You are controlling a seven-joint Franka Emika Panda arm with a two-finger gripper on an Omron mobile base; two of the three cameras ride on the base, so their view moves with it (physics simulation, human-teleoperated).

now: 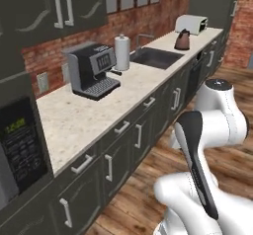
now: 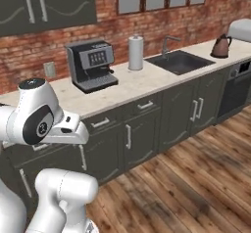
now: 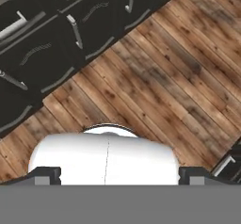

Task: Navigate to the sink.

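Note:
The sink [image 1: 155, 57] is a dark recessed basin in the pale stone counter, far along it beyond the coffee machine. In the right base view the sink [image 2: 180, 61] lies at the upper right. An angular grey faucet [image 1: 141, 37] stands behind the basin against the brick wall, and the faucet [image 2: 166, 43] shows from the other side too. My arm is folded close over the base, well short of the sink. The gripper [image 3: 120, 176] points down at the wood floor, its dark fingertips [image 3: 47, 175] wide apart, open with nothing between them.
A black coffee machine [image 1: 94, 71] and a white paper towel roll [image 1: 122, 52] stand on the counter before the sink. A copper kettle [image 1: 182, 40] and a white toaster [image 1: 191, 24] sit past it. Dark cabinets [image 2: 142, 134] line the left; wood floor [image 2: 196, 178] runs alongside.

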